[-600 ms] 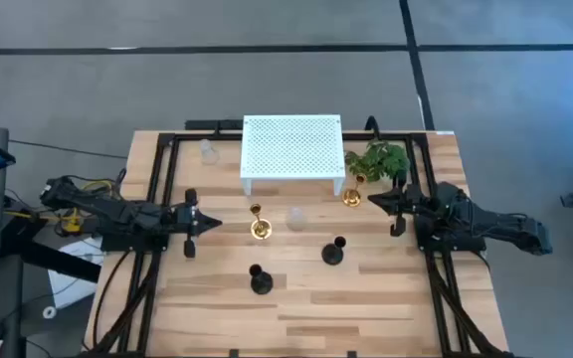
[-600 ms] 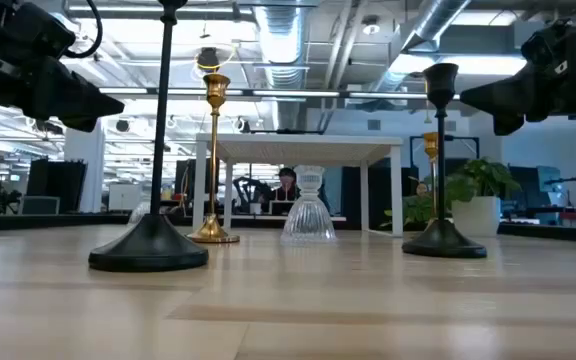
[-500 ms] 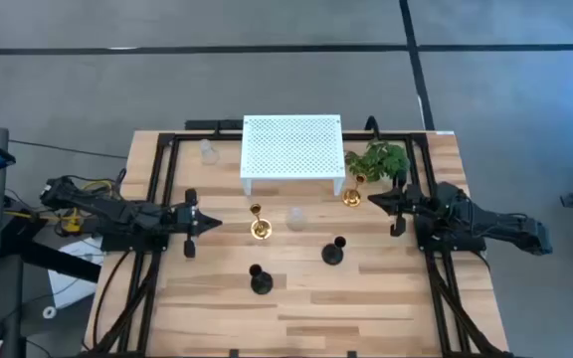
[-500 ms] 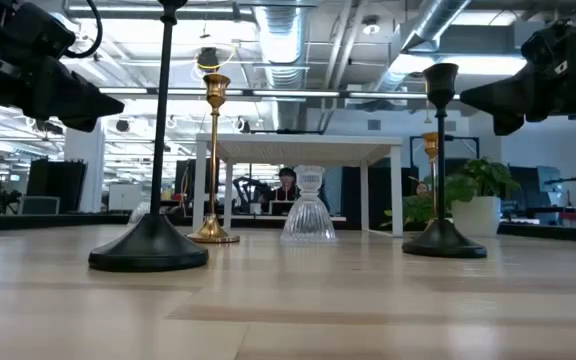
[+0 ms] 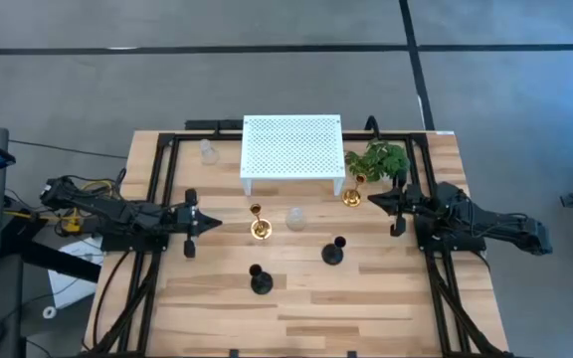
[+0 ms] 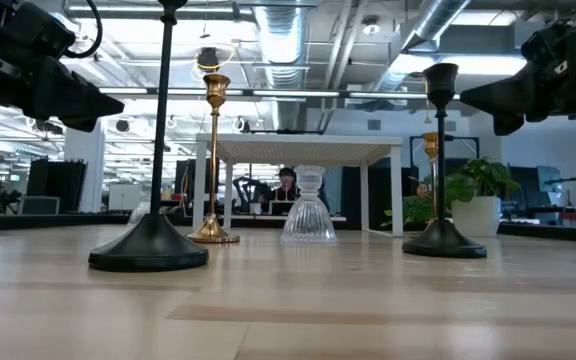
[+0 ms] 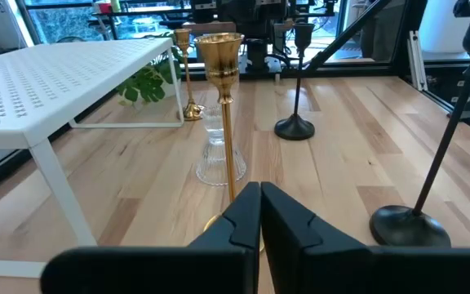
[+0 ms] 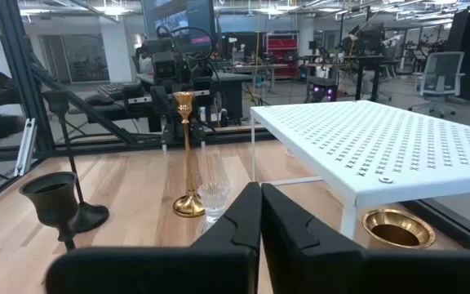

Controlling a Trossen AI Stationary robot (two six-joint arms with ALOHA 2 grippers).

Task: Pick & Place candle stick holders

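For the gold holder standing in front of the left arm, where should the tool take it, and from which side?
Probably the thin stem of the gold holder, between cup and round base, approached level from the left tool, which faces it with fingers shut and must open first. It stands upright; the clear glass holder sits close behind, so don't overshoot.

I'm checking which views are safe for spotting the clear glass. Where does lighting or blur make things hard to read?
High view: even light, but the clear glass holder nearly fades into the wood. Low view: bright ceiling lights behind, so the black holders read as silhouettes, and the near table is soft. Left wrist view: the gold holder is crisp, the left gripper's shut fingers dark and featureless.
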